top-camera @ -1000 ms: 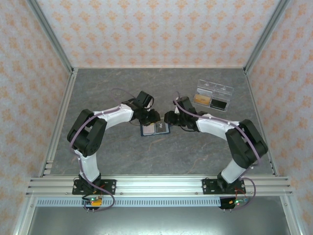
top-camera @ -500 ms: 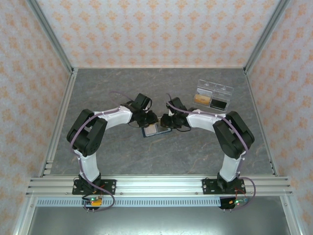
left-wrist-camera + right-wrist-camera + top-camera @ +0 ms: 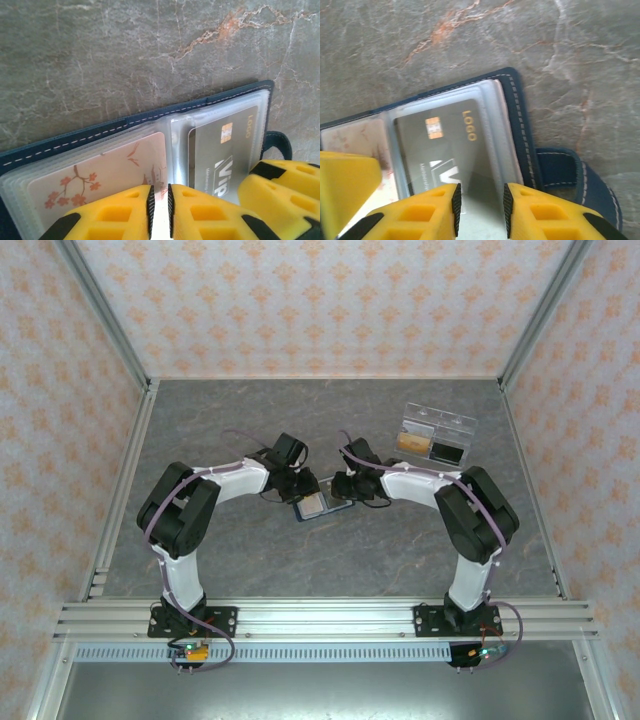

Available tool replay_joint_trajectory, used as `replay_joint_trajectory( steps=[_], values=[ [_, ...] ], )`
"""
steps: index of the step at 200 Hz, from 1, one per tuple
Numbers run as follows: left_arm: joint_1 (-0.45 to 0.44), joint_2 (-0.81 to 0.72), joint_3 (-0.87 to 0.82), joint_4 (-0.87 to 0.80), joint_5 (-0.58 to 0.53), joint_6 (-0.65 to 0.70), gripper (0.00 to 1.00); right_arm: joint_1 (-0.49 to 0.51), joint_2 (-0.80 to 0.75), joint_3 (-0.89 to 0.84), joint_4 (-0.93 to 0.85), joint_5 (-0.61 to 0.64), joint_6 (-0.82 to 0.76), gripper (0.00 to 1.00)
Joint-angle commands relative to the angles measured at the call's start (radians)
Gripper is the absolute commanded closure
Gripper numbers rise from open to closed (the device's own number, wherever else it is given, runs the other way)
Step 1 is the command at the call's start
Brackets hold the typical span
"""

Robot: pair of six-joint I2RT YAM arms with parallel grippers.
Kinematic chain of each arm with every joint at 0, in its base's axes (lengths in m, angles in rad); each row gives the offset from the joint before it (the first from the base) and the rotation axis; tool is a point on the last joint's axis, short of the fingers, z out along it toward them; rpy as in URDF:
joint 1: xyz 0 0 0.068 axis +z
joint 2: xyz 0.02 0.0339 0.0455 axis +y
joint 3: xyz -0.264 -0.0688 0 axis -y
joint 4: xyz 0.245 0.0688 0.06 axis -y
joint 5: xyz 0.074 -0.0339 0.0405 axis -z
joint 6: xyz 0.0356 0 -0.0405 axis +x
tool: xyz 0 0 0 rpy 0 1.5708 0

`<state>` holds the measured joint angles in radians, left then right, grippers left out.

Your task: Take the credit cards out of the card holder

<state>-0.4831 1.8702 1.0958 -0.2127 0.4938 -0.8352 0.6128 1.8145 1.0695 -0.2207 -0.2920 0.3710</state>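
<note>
One card holder (image 3: 336, 502) turned since, left pincer (image 3: 300, 490) nearer

Grey marbled table (image 3: 250, 550) with open navy card holder (image 3: 320, 506) and clear plastic box (image 3: 437, 435) well apart.

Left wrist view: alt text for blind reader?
An open navy card holder lies on a grey marbled table, a blossom-print card and a grey VIP card in its clear sleeves. The left gripper, fingers nearly together, is at the sleeves' edge.
</note>
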Motion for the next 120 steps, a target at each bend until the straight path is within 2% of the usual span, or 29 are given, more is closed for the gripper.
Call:
replay_joint_trajectory(
  steps=[1,76,120],
  values=[
    [0.009,0.033,-0.024,-0.014,0.002,0.035,0.82,0.000,-0.015,0.039,-0.063,0.092,-0.036,0.69],
    [0.014,0.028,-0.027,-0.001,0.014,0.053,0.82,0.000,0.059,0.086,-0.088,0.016,-0.051,0.71],
    [0.016,0.008,-0.047,0.081,0.048,0.024,0.82,-0.001,0.077,0.093,-0.099,-0.012,-0.055,0.73]
  ],
)
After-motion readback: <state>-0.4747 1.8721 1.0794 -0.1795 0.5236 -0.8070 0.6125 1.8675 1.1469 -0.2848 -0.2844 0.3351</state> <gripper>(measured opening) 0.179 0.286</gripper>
